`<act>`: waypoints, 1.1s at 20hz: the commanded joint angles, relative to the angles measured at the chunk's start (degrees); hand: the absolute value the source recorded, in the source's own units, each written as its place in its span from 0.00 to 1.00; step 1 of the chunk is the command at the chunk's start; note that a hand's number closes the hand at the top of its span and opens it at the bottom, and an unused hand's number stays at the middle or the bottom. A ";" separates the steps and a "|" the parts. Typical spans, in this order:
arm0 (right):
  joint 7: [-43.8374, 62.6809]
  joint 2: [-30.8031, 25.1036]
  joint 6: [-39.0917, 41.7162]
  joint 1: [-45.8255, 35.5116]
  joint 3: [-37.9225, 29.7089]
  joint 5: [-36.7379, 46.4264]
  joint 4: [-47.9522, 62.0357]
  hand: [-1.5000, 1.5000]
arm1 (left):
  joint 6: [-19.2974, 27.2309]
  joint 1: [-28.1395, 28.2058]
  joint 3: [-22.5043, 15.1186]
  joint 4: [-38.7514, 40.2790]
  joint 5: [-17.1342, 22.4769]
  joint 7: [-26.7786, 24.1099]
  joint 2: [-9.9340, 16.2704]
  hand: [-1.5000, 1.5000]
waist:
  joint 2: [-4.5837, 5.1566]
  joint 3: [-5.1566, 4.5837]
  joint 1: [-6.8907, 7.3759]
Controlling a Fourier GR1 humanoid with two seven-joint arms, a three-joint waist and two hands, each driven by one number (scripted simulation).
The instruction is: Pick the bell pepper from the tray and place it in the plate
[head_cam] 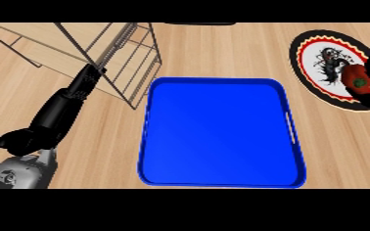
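Left hand [72, 95]: fingers straight, holding nothing, at the view's left beside the wire rack [108, 49] | right hand: not in view | bell pepper [358, 78]: lying on the plate [311, 49] | tray [217, 127]: bare | task: placement looks done, nothing left.

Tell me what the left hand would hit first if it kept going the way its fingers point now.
Most likely the wire rack. The left hand points up and to the right, its straight fingertips already at the rack's lower bars. Depth is unclear from this steep view, so it may pass above or under a bar.
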 commanded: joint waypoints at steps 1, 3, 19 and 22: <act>4.69 -0.09 3.65 -7.08 1.99 4.57 11.00 0.00 | 0.07 -4.23 0.12 0.33 -0.41 2.78 -0.68 0.50 | 0.35 0.03 0.57; 1.05 3.50 0.49 -8.67 2.37 6.51 17.55 0.00 | 0.73 -2.49 -0.55 -0.44 -1.87 1.35 -1.46 0.50 | 0.41 0.10 0.93; -24.19 1.83 16.94 -17.45 -8.61 -2.67 31.19 0.00 | -1.45 -3.01 0.85 2.71 -2.04 0.05 -2.81 0.50 | 0.35 0.15 -0.17; -23.66 1.50 25.77 -16.46 -10.65 -5.54 33.87 0.00 | -2.93 -0.89 2.61 1.70 -0.86 -1.57 -1.02 0.50 | 0.25 0.14 0.18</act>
